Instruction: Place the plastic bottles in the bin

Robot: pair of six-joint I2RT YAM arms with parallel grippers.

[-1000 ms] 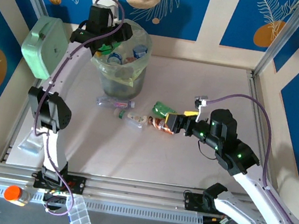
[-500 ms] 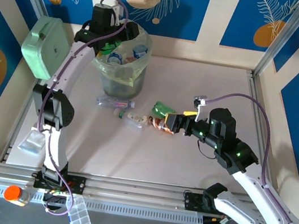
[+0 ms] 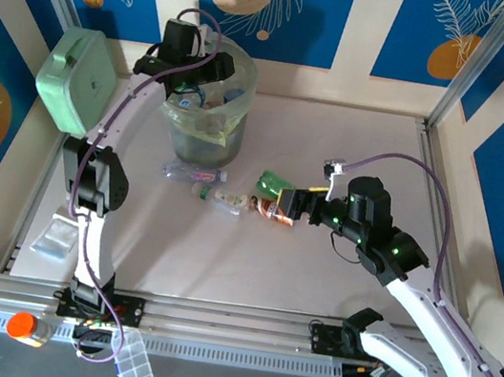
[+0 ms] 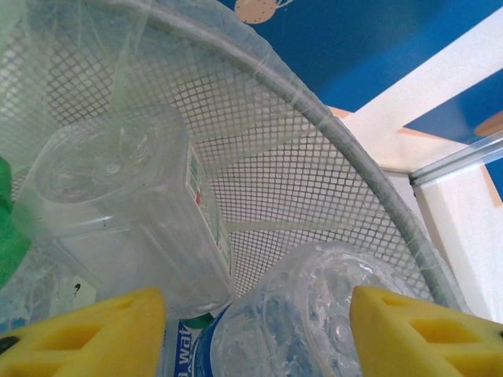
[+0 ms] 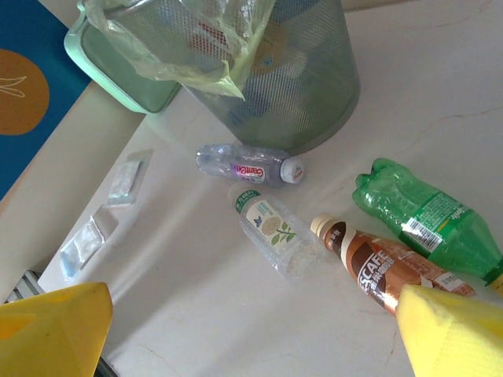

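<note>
The bin (image 3: 199,137) stands at the back left, lined with a pale-green bag and holding several plastic bottles. My left gripper (image 3: 204,69) hangs over its mouth, open. In the left wrist view a clear blue-labelled bottle (image 4: 314,314) lies loose below the gripper (image 4: 255,314), beside another clear bottle (image 4: 126,212). My right gripper (image 5: 259,330) is open above the table. Under it lie a purple-labelled clear bottle (image 5: 250,164), a green-capped clear bottle (image 5: 275,232), a brown coffee bottle (image 5: 385,267) by the right finger, and a green bottle (image 5: 424,216).
A mint-green box (image 3: 77,77) leans at the left wall beside the bin. Small clear packets (image 5: 126,184) lie on the table's left side. An orange-capped item (image 3: 27,327) and a clear compartment case (image 3: 135,367) sit at the near rail.
My left gripper has moved right, further over the bin's mouth, and its jaws have widened. My right gripper has barely moved.
</note>
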